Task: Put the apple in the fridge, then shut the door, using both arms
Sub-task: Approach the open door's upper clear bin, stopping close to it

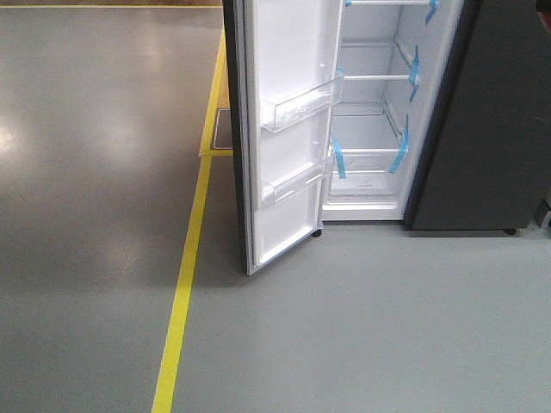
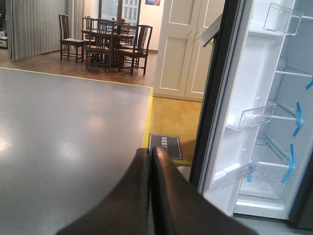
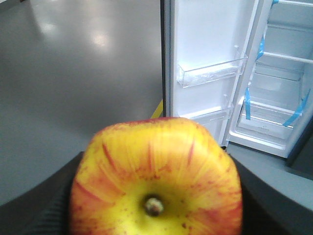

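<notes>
The apple (image 3: 156, 176), red-streaked with a yellow patch round its stem, fills the lower part of the right wrist view. My right gripper (image 3: 156, 200) is shut on it, with dark fingers (image 3: 44, 205) showing on both sides. The fridge (image 1: 482, 129) stands ahead, dark grey with a white interior, white shelves (image 1: 374, 77) and blue tape strips (image 1: 337, 159). Its door (image 1: 288, 69) is swung wide open to the left, with clear bins (image 1: 301, 107) on its white inner face. My left gripper (image 2: 149, 151) is shut on nothing, left of the door's edge (image 2: 215, 98). Only the tip of my right gripper shows in the front view.
A yellow floor line (image 1: 185, 292) runs toward the door's left side, with a dark mat (image 1: 222, 129) beyond it. White cabinet doors (image 2: 183, 49) and a table with chairs (image 2: 110, 41) stand far behind. Grey floor (image 1: 387, 327) lies before the fridge.
</notes>
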Available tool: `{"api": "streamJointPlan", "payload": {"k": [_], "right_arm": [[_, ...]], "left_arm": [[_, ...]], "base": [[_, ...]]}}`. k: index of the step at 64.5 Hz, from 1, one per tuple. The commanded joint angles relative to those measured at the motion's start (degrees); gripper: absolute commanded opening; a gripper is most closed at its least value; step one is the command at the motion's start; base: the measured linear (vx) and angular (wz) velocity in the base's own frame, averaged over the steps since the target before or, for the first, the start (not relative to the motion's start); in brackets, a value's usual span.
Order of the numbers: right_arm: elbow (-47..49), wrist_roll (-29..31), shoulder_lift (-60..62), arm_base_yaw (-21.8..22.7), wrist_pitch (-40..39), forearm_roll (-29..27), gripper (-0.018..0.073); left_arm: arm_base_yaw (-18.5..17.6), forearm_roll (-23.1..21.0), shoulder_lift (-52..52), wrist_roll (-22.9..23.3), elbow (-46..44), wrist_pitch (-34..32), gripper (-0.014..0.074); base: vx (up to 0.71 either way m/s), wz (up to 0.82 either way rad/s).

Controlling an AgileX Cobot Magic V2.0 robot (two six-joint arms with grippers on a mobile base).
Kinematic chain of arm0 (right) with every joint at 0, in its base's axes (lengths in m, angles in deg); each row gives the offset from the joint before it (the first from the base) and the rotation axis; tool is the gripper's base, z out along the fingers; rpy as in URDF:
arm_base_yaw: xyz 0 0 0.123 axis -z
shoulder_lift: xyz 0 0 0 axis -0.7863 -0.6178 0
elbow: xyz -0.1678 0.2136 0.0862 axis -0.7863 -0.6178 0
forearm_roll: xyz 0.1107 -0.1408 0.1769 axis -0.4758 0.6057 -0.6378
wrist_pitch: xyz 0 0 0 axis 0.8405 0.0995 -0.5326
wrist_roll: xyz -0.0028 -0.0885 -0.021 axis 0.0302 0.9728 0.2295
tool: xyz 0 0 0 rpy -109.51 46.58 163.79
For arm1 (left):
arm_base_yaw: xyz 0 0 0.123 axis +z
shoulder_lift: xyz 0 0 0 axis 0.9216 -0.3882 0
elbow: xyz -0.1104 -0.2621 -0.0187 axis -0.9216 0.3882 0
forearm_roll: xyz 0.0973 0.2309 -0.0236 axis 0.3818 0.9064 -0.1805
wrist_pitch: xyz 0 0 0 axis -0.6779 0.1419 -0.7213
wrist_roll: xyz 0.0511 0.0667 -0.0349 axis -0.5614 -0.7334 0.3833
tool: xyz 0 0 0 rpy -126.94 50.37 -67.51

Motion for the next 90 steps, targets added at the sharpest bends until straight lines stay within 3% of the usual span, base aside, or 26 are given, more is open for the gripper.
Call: {"api": "streamJointPlan", "payload": {"k": [1, 90], "right_arm": [[1.69, 0.51, 1.08, 0.34, -3.83, -2.11, 0.0013], [1.69, 0.51, 1.08, 0.34, -4.02, -2.11, 0.0013]], "left_arm": [[-0.34, -0.08, 0.79, 0.2, 1.59, -4.19, -0.0006], [-0.34, -0.08, 0.79, 0.2, 1.59, -4.19, -0.0006]], "base": [[0.17, -0.03], [0.16, 0.0]]}}
